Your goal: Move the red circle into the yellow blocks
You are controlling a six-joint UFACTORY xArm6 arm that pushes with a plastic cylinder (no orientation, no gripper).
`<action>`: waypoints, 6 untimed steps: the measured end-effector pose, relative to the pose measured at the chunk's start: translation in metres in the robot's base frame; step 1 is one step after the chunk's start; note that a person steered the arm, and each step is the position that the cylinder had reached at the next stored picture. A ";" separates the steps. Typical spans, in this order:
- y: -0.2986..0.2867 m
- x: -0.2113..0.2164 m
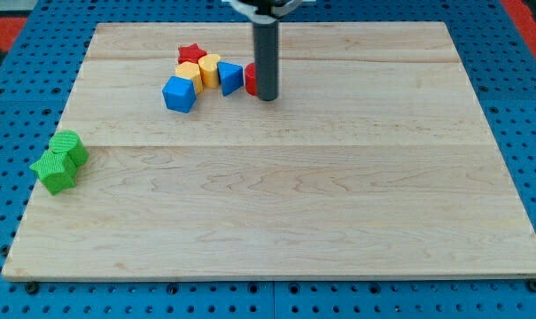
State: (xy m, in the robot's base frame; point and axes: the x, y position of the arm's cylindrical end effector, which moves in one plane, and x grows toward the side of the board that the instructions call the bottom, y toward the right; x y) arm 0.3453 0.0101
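The red circle (250, 79) sat just to the view's left of my tip (267, 97), and most of it was hidden behind the rod. Only a small red edge peeked out. It looked like it was touching my tip, or very nearly.

The job looked partly done. The red circle was near the yellow blocks (201, 70) but not against them yet. A blue triangle-shaped block (229, 78) stood in between, right beside the red circle on its left. I think the red circle had to get past or push along with that blue block to reach the yellow ones.

My tip was just a plain rod end. It had nothing that opens or closes, and it held nothing. It could only push. It rested low on the wooden board (338, 195).

Further to the left of my tip, past the yellow blocks, was a blue cube (180, 93). A red star (192, 54) sat behind the yellow ones, toward the view's top.

Far away to the left and toward the view's bottom, two green blocks (59, 160) sat together at the board's edge, well apart from my tip.
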 end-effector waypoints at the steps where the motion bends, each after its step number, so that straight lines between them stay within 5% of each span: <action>1: 0.011 -0.018; 6: -0.041 -0.017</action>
State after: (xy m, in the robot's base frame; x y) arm 0.3284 -0.0309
